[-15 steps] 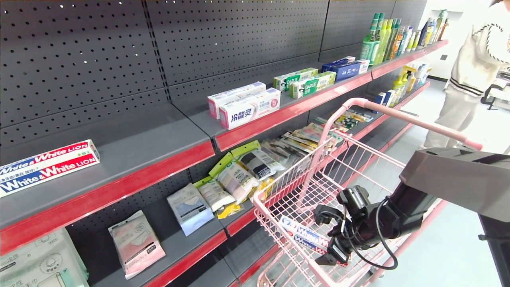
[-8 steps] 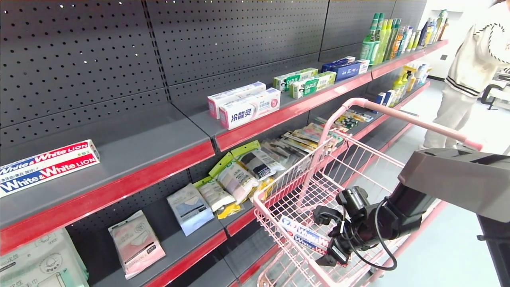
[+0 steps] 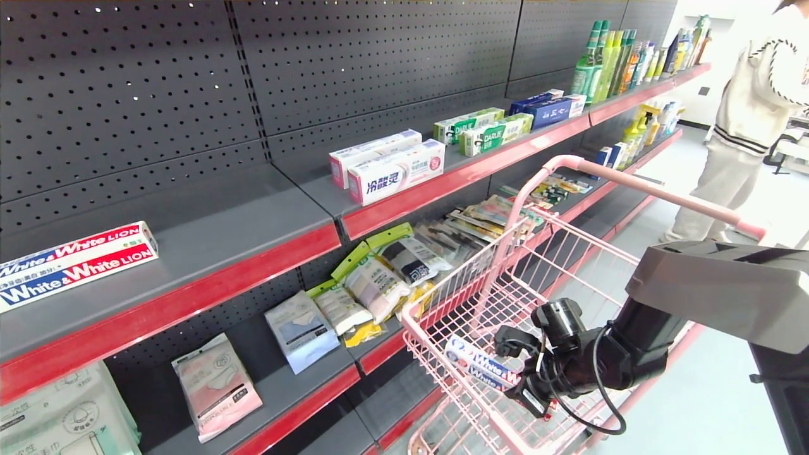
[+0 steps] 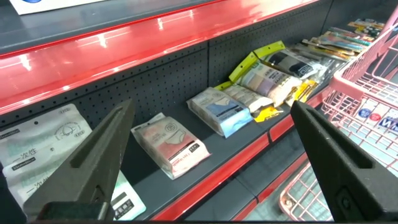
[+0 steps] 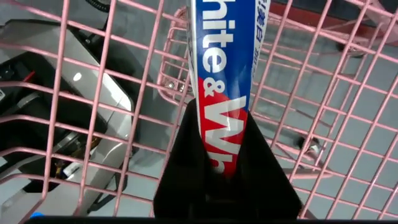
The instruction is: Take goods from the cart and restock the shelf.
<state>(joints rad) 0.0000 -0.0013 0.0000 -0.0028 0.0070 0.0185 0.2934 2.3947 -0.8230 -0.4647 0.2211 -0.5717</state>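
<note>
This is a shop, one aisle of a small supermarket. Long grey shelves (image 3: pixel 240 221) with red front edges and pegboard (image 3: pixel 379 57) backs carry toothpaste boxes (image 3: pixel 395 177), bottles (image 3: pixel 600 57) and packets (image 3: pixel 376 284). A pink cart (image 3: pixel 632 186) stands beside them.

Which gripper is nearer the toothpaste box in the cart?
Right. The right gripper is shut on the toothpaste box inside the cart; the left gripper hangs open facing the lower shelf.

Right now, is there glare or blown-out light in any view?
Left wrist view: white glare streaks along the upper red shelf edge. Head view: the far wall is washed out white. Right wrist view: even light on the toothpaste box.
</note>
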